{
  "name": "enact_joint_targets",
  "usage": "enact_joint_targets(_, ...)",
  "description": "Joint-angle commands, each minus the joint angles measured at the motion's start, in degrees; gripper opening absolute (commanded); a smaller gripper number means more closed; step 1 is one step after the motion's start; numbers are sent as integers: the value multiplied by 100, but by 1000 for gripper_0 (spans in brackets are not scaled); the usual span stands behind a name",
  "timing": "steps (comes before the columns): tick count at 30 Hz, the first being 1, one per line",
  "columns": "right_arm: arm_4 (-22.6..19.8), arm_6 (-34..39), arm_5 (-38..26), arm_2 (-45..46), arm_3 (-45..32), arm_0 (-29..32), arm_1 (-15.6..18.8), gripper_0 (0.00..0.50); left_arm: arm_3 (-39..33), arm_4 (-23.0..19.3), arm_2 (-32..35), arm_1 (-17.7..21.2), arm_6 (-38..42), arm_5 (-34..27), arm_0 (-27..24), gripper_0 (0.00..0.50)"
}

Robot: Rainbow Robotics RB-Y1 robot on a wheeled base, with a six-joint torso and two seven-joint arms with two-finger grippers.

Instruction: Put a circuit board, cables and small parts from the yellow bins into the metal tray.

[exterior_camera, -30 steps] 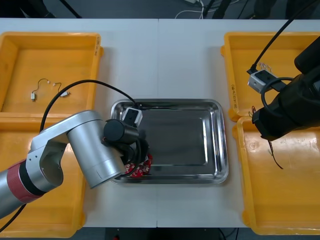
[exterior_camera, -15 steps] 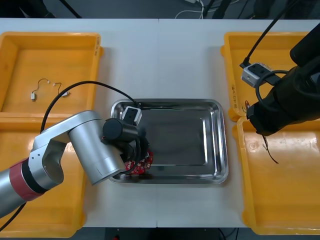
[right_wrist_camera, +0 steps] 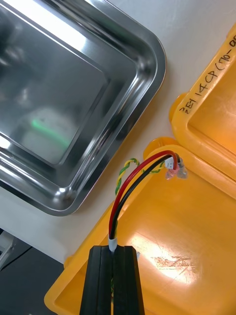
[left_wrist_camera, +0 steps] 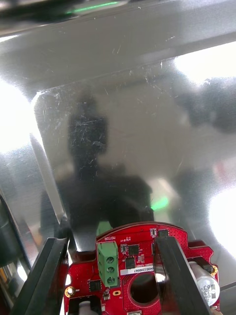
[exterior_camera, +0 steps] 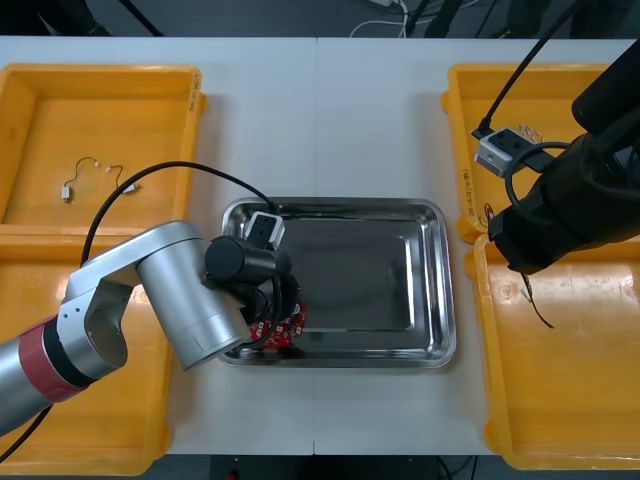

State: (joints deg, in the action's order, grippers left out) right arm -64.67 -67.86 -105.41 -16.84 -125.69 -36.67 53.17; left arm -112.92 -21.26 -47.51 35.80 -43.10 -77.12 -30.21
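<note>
Light tabletop (exterior_camera: 380, 120) runs to a dark floor (exterior_camera: 250, 18) beyond its far edge, with yellow bins (exterior_camera: 100, 72) at both sides of a shiny metal tray (exterior_camera: 443, 300). The left pincer (left_wrist_camera: 106, 240) is open astride a round red circuit board (exterior_camera: 286, 333), a green terminal block on its face, at the tray's near left corner. The right pincer (right_wrist_camera: 113, 248) is clenched on a cable (right_wrist_camera: 129, 182) of red, black and yellow-green strands above the near right bin (right_wrist_camera: 196, 236), just beside the tray.
</note>
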Motion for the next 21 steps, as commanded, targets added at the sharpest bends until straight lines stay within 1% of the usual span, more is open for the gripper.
enact_joint_targets(1,7,-105,38,-83,-79,-209,97,0,-134,-1,5,-3,628,65,50,500)
enact_joint_targets(6,51,-113,47,-144,-79,-218,97,0,-240,-98,145,-3,610,4,50,500)
enact_joint_targets(10,112,-140,126,-311,-79,-226,62,0,-477,-203,312,-20,566,-366,15,500)
enact_joint_targets(15,235,-157,143,-461,-79,-305,-167,0,-837,-484,611,-73,496,-946,-73,500)
enact_joint_targets(18,297,-175,143,-592,-79,-402,-325,0,-996,-590,769,-91,452,-1201,-108,500)
enact_joint_targets(21,455,-175,143,-882,-79,-543,-457,0,-1119,-730,954,-91,399,-1385,-134,500)
